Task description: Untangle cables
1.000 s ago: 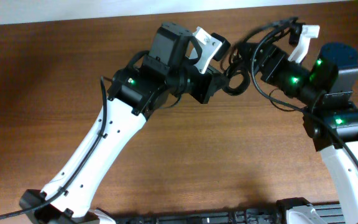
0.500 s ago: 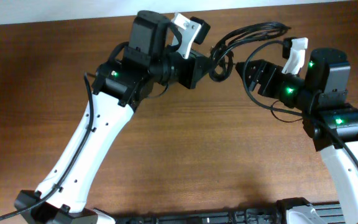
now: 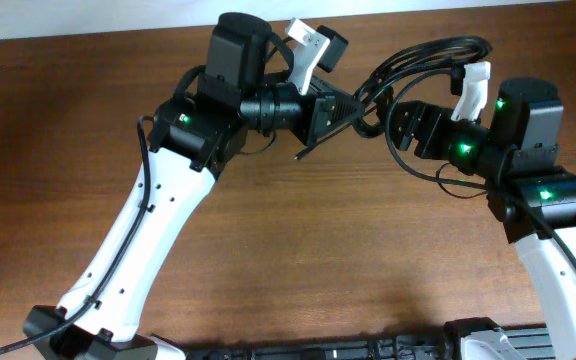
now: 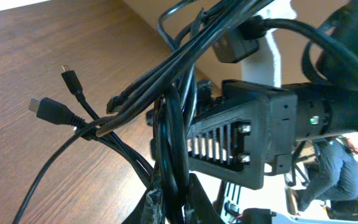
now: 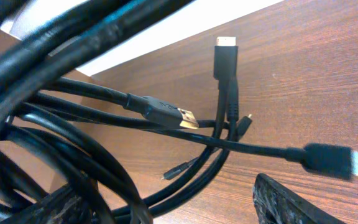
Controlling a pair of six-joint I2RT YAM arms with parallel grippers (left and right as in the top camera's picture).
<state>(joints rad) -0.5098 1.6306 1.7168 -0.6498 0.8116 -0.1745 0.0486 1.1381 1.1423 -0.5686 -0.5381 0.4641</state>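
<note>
Black padded jaws of the left gripper [image 4: 178, 198] pinch the cables [image 3: 423, 52]. The right gripper [image 5: 173, 208] stands spread wide, strands lying against one finger. The bundle hangs lifted between both grippers above the wooden table [image 3: 318, 240], plug ends [image 5: 225, 46] dangling.

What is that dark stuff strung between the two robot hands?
A tangled bundle of black cables bridges the gap from the left gripper to the right gripper, clearest in the overhead view.

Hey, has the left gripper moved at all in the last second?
Yes. In the overhead view the left gripper has shifted up the picture, toward the table far edge, taking the cables it grips along.
</note>
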